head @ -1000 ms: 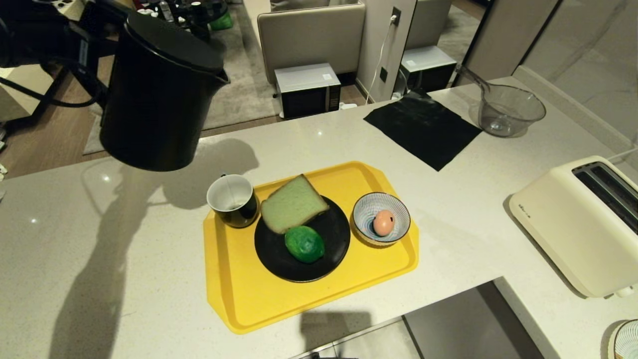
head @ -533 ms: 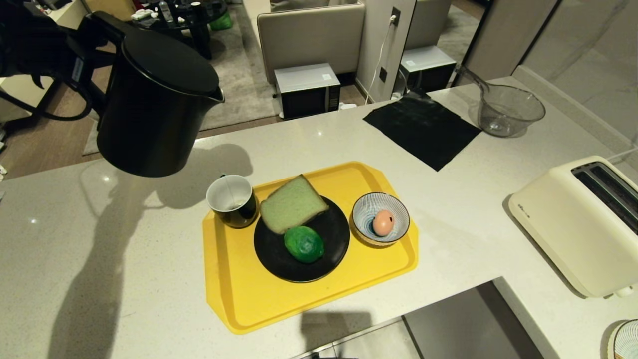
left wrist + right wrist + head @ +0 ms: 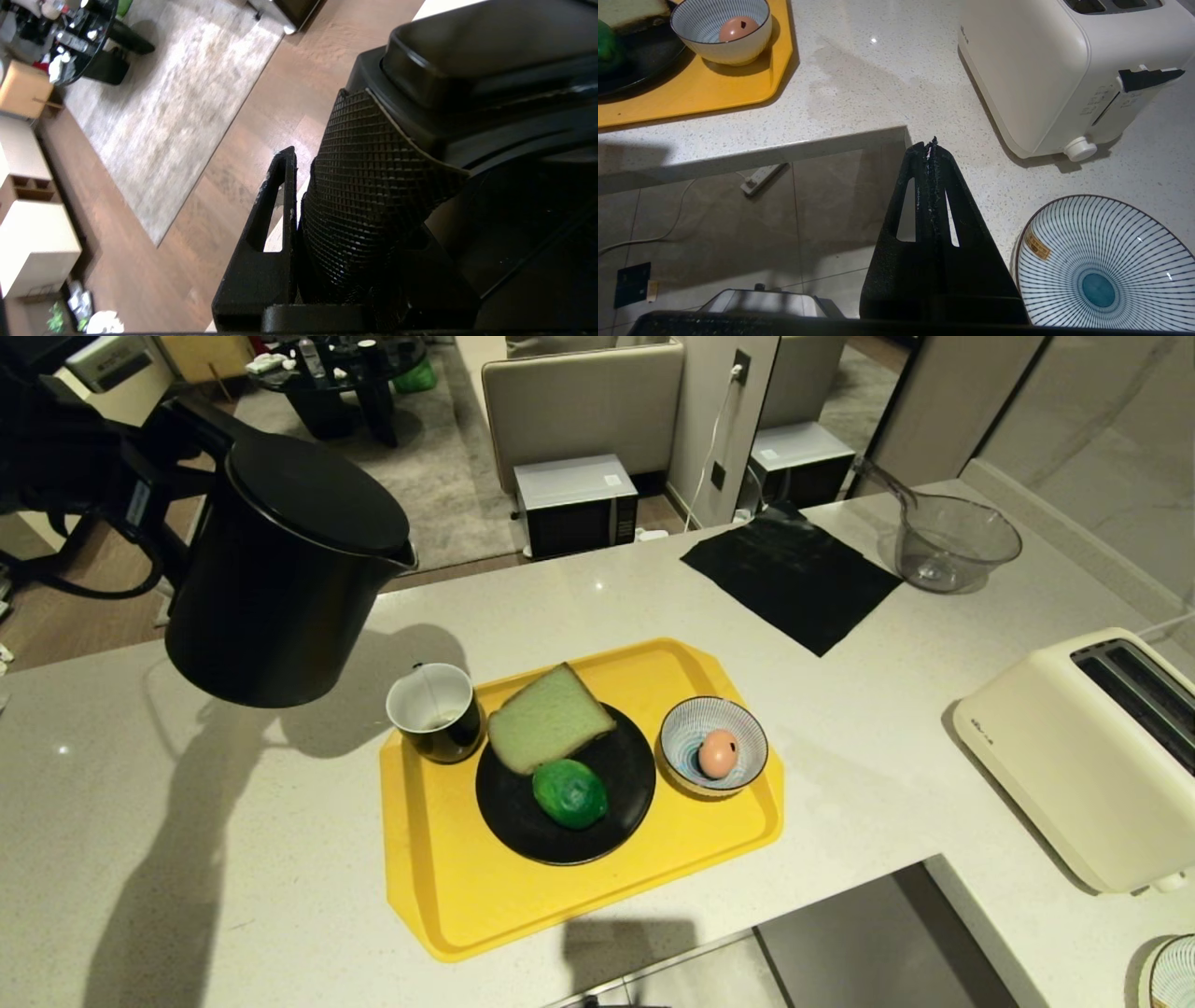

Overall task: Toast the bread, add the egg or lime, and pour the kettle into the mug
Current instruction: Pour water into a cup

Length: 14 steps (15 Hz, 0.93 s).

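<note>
The black kettle (image 3: 280, 579) hangs in the air over the counter's left part, up and left of the mug, tilted with its spout toward the tray. My left gripper (image 3: 149, 490) is shut on its textured handle (image 3: 383, 154), one finger (image 3: 285, 186) showing beside it. The black mug (image 3: 435, 711), white inside, stands at the yellow tray's (image 3: 467, 887) far left corner. The pale green bread (image 3: 546, 717) and the lime (image 3: 569, 792) lie on a black plate (image 3: 621, 807). An egg (image 3: 717, 752) sits in a striped bowl (image 3: 686, 728). My right gripper (image 3: 930, 147) is shut and empty, parked beyond the counter's front edge.
A cream toaster (image 3: 1083, 756) stands at the right with its slots empty. A glass bowl (image 3: 952, 541) and a black mat (image 3: 794, 574) lie at the back right. A striped plate (image 3: 1101, 266) rests near the front right corner.
The kettle has come down and a little left in my left gripper, its base now nearer the counter. The tray's things and the right arm have not moved.
</note>
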Available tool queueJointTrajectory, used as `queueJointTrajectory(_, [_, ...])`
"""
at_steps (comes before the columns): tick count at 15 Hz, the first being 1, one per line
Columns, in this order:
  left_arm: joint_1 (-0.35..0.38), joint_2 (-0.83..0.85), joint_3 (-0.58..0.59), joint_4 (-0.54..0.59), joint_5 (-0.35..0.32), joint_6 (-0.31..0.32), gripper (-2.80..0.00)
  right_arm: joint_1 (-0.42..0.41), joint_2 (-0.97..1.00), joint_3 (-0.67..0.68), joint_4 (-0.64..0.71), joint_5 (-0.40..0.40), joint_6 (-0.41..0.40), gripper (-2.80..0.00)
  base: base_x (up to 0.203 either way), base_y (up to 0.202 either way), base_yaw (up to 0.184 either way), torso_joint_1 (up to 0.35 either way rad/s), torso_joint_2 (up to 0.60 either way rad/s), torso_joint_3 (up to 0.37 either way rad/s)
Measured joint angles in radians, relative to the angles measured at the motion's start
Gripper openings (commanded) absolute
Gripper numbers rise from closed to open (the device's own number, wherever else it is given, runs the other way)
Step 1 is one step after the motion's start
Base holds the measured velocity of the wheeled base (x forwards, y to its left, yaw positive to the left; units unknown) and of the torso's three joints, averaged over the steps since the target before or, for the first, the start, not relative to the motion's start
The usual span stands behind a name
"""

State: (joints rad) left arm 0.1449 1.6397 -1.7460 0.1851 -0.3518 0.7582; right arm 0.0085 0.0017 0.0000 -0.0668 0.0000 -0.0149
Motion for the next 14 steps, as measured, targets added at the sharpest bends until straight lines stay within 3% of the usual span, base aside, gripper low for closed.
queueJointTrajectory(7, [0.044,-0.030,0.043,0.001,-0.003,0.062,-2.80,0.000,0.000,0.000,-0.001,0.000,-0.002,-2.80,0.000,0.000,0.000,0.000,0.00,0.000])
queueJointTrajectory(14, [0.062,-0.019,0.095,0.000,-0.002,0.190,-2.80,0.000,0.000,0.000,-0.001,0.000,-0.002,-2.80,0.000,0.000,0.000,0.000,0.00,0.000])
